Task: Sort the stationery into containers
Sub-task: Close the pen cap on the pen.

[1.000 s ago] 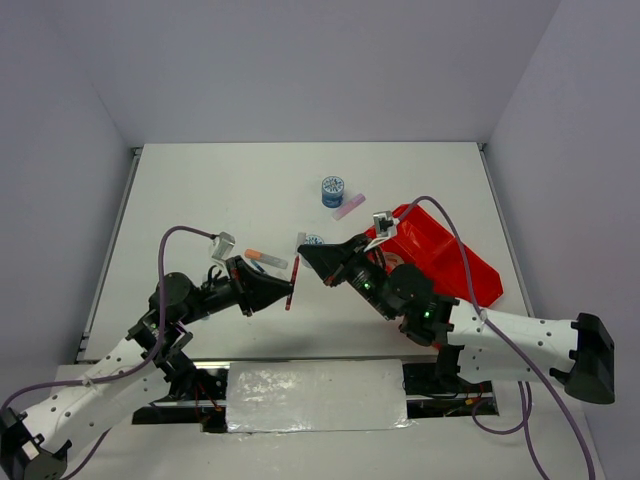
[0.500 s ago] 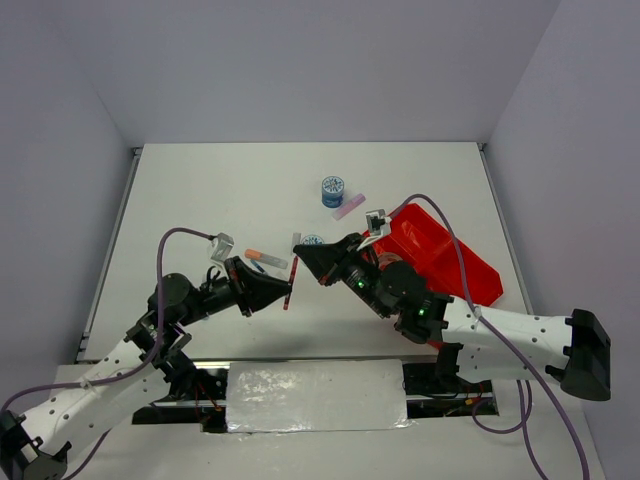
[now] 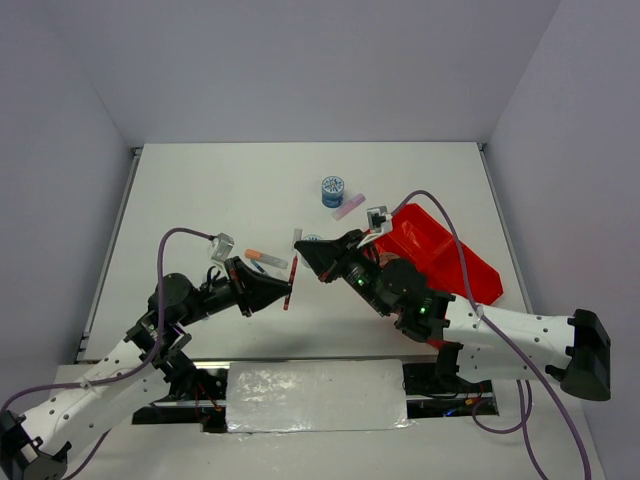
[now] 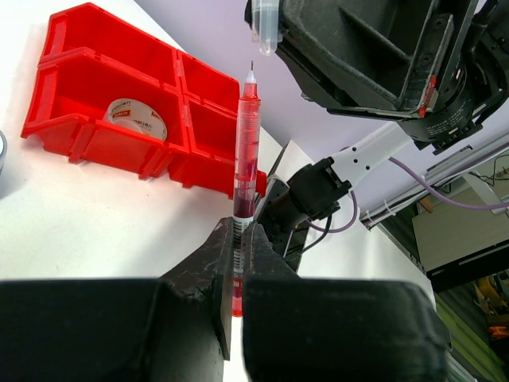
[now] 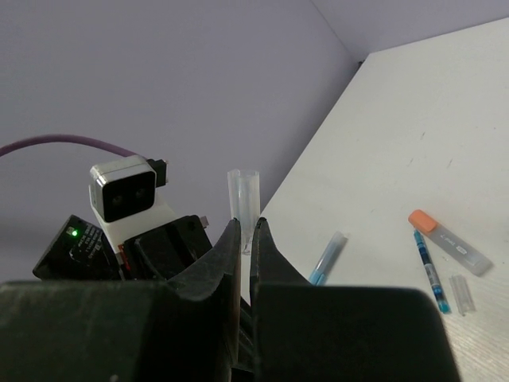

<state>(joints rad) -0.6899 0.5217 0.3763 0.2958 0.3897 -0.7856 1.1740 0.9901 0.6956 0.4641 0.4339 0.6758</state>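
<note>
My left gripper (image 3: 287, 287) is shut on an uncapped red pen (image 4: 247, 159), whose fine tip points at a clear cap (image 4: 266, 28). My right gripper (image 5: 247, 227) is shut on that clear cap (image 5: 244, 195), and holds it just off the pen's tip above mid-table (image 3: 298, 240). The red divided tray (image 3: 445, 252) lies to the right, with a clear tape ring (image 4: 137, 119) in one compartment. On the table lie a light blue pen (image 5: 328, 259), an orange-tipped marker (image 5: 449, 243) and a thin blue pen (image 5: 429, 270).
A blue-white patterned roll (image 3: 333, 190) and a pink stick (image 3: 349, 207) lie farther back, left of the tray. A second roll (image 3: 313, 240) shows partly behind my right gripper. A small clear piece (image 5: 461, 294) lies beside the blue pen.
My right gripper has moved a little left and back with the cap, more in line with the pen's tip. The left arm and red pen have barely moved.
</note>
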